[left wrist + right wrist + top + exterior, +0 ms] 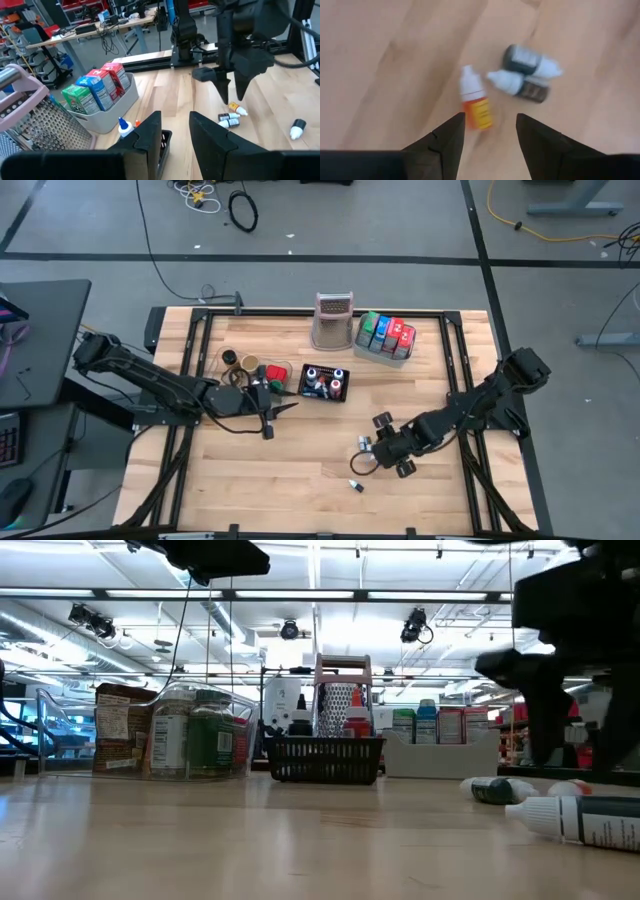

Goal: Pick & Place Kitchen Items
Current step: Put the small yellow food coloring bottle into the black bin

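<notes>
Grey tray: packets standing upright.
Orange bottle: lying flat, cap away from the right gripper, whose fingers are spread.
Left gripper: apart, empty.

- Before me, a wooden counter.
- A silvery box grater stands at its far edge.
- A black mesh basket sits near the grater.
- A grey tray lies just beside the grater.
</notes>
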You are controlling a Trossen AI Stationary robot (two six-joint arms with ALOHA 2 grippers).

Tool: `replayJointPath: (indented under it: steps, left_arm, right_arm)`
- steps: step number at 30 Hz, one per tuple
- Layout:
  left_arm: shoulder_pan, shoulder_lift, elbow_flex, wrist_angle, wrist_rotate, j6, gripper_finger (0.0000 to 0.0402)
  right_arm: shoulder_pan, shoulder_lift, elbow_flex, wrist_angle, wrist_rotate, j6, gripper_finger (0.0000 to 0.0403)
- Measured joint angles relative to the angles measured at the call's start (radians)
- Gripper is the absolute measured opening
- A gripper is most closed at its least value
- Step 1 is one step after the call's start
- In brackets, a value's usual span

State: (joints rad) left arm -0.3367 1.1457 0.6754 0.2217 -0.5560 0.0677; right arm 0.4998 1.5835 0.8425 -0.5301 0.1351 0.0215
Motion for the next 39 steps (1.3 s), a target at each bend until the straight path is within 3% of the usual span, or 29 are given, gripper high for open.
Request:
replayJointPath:
  steps: [3,7,16,23,39]
  left_arm:
    - [0.0,0.0,0.0,-0.003,0.0,-0.01,0.011]
    - [0.0,0.0,0.0,-0.003,0.0,-0.017,0.011]
    - [0.0,0.0,0.0,0.0,0.001,-0.019,0.011]
    - [0.0,0.001,0.0,0.003,0.001,-0.018,0.011]
    - [0.0,0.001,0.0,0.011,0.001,-0.011,0.011]
  right_arm:
    - [0.019,0.0,0.0,0.02,0.08,-0.02,0.019]
    - [0.021,0.002,0.0,0.049,0.015,-0.004,0.019]
    - [0.025,0.057,-0.001,0.116,-0.02,-0.003,0.019]
    - [0.028,0.1,0.001,0.105,0.019,-0.038,0.0189]
    - [0.007,0.1,-0.002,0.173,-0.005,-0.058,0.0099]
